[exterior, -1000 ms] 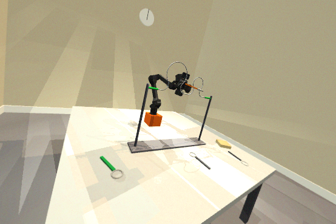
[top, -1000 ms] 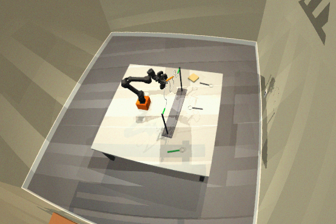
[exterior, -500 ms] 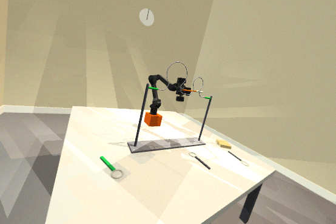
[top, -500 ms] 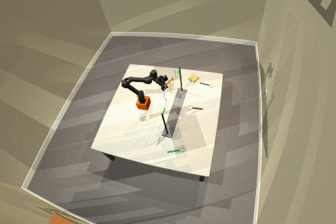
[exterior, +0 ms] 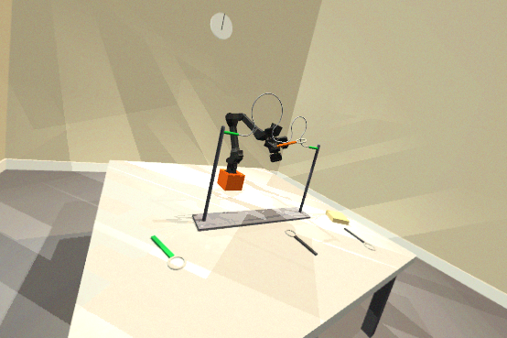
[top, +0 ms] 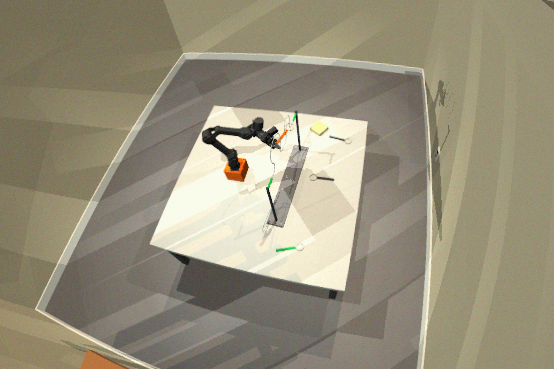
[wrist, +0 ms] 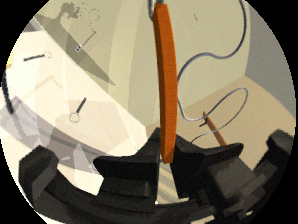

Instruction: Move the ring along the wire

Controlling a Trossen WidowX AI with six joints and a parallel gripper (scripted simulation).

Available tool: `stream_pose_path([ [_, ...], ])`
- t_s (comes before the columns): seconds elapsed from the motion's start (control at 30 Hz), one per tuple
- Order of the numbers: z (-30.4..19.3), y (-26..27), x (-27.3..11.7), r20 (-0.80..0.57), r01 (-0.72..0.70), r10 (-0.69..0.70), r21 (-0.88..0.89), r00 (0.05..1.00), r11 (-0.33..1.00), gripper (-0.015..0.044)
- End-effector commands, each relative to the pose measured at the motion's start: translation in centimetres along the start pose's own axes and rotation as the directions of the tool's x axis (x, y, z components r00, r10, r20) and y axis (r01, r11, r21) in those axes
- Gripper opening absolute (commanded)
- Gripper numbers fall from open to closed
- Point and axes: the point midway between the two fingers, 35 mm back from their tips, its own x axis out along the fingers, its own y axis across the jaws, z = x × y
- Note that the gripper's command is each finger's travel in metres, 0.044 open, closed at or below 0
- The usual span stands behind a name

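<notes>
My gripper [top: 276, 144] [exterior: 277, 145] [wrist: 160, 130] is shut on the orange handle [top: 283, 136] [exterior: 287, 144] [wrist: 167, 85], gripping its near end. The pale ring [exterior: 301, 140] at the handle's far end is around the grey wire just left of the right green part [exterior: 313, 147], below the small loop; any contact is too small to tell. In the wrist view the ring is mostly out of frame. The right post [top: 298, 133] [exterior: 309, 181] is close to the ring. The other green part [top: 270, 183] [exterior: 231, 133] is at the left post [top: 271, 204] [exterior: 212, 177].
The grey wire [exterior: 267, 93] makes a big loop and a small loop near the gripper. The base plate [top: 287, 193] [exterior: 252, 219] joins the posts. A yellow block [top: 319, 128] [exterior: 337, 217], a green-handled ring [top: 286, 249] [exterior: 162, 246] and two black-handled rings lie on the table.
</notes>
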Motion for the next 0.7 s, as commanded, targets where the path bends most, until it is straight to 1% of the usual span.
stream_pose_path([
  [0.0, -0.1, 1.8, 0.1, 0.011, -0.046, 0.045, 0.088, 0.999, 0.995, -0.015],
  [0.33, 0.7, 5.6, -0.8, 0.003, -0.139, 0.145, 0.303, 0.989, 0.943, -0.015],
  [0.67, 2.3, 9.0, -2.0, 0.016, -0.218, 0.244, 0.505, 0.97, 0.835, -0.015],
])
